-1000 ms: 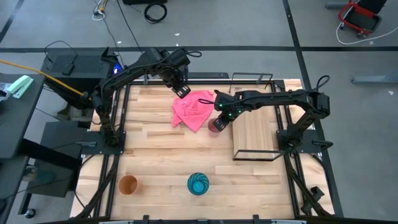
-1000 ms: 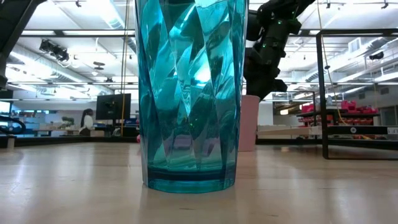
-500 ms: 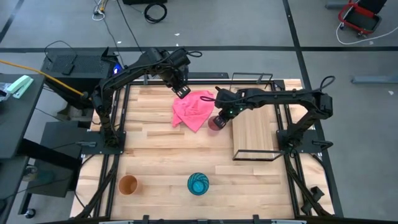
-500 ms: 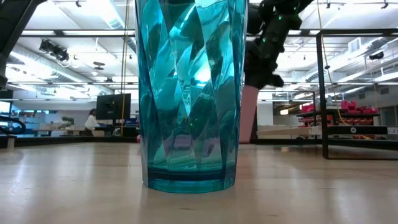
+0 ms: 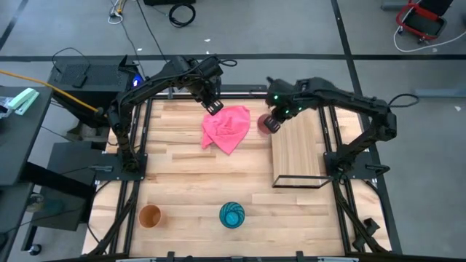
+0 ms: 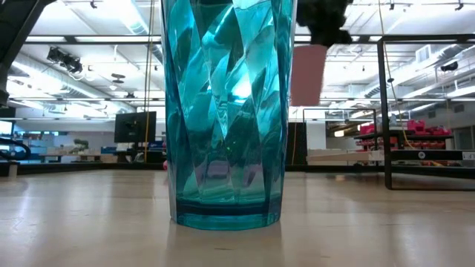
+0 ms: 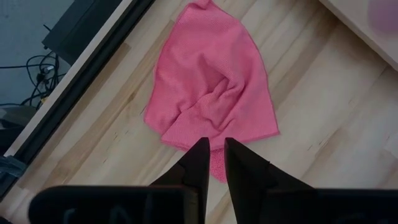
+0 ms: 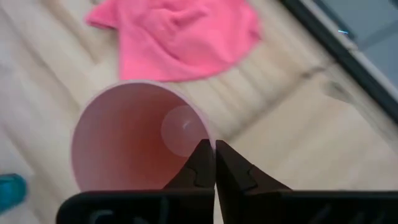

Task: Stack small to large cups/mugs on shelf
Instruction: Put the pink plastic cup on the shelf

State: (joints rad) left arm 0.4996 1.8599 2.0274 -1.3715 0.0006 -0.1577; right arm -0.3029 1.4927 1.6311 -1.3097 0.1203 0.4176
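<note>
Pink cup (image 5: 265, 123) is up off the table in the high view, pinched at its rim by the right gripper (image 5: 275, 116), right beside the far left edge of the shelf (image 5: 298, 149); the left gripper (image 5: 215, 108) hangs over the far side of the pink cloth (image 5: 227, 128), and the orange cup (image 5: 150, 215) and teal cup (image 5: 232, 215) sit near the front edge. Low view: teal cup fills the foreground, pink cup hanging in the air behind it. Left wrist view: fingers (image 7: 198, 165) nearly together, holding nothing, above the cloth. Right wrist view: fingers (image 8: 202, 160) clamped on the pink cup's rim.
</note>
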